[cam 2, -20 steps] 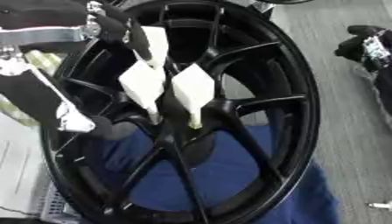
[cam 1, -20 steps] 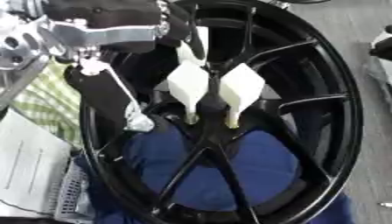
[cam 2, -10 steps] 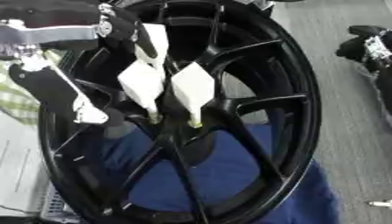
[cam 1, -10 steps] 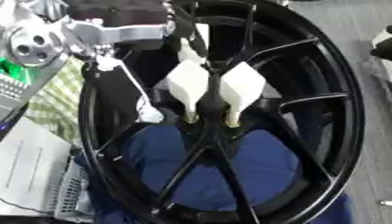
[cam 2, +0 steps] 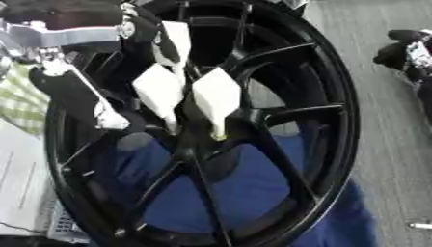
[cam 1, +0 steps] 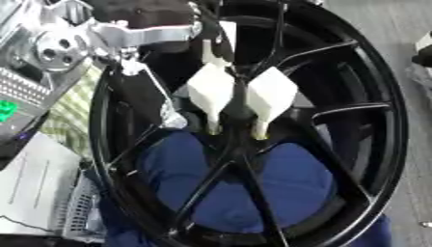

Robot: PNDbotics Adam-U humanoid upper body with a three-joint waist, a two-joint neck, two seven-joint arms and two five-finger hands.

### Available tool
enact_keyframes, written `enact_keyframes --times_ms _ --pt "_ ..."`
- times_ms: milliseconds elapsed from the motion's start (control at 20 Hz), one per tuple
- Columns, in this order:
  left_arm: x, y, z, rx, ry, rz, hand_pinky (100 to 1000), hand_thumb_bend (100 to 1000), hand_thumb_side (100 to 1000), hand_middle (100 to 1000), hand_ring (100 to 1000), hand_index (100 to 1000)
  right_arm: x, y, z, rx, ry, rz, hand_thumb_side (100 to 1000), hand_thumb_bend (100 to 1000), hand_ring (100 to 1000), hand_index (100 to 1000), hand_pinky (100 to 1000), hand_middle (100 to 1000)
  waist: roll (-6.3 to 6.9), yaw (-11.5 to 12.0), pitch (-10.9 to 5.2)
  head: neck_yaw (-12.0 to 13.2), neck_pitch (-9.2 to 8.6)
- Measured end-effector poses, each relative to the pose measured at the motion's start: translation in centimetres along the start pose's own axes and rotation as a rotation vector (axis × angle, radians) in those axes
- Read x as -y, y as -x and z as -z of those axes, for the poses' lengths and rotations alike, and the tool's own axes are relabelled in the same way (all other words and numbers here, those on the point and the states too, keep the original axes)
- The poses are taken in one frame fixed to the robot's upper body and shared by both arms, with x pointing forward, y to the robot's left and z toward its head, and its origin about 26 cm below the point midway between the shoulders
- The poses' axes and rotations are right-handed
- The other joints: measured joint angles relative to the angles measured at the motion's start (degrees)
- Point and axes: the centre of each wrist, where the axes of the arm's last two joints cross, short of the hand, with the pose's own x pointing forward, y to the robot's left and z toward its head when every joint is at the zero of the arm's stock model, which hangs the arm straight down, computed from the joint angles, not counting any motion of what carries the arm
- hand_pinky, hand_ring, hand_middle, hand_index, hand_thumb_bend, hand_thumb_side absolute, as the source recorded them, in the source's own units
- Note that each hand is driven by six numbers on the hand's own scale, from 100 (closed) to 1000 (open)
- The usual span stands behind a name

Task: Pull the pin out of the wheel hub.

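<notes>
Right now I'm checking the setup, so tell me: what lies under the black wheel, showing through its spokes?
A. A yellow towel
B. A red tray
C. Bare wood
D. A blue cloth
D: a blue cloth shows between the spokes across the lower half of the black wheel.

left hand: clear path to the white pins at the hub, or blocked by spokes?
Probably yes. The left hand hangs over the wheel face just left of the three white pins, which stand proud of the hub above the spokes. Nothing visible lies between them.
</notes>
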Motion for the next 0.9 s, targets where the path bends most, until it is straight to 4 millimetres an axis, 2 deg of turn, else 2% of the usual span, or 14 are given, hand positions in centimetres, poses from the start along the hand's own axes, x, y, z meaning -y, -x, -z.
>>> enact_keyframes --times_ms 400,900 --pt "0.18 0.10 0.16 -0.002 0.010 0.002 655 517 164 686 657 802 0.00 0.00 0.00 0.000 0.000 0.000 677 100 700 786 868 610 -0.11 0.0 0.04 0.2 0.00" --pt "0.49 0.55 0.61 -0.011 0.019 0.008 633 454 141 658 632 772 -0.03 -0.01 -0.01 0.001 0.000 0.001 675 100 701 786 868 610 -0.31 -0.1 0.05 0.4 -0.08"
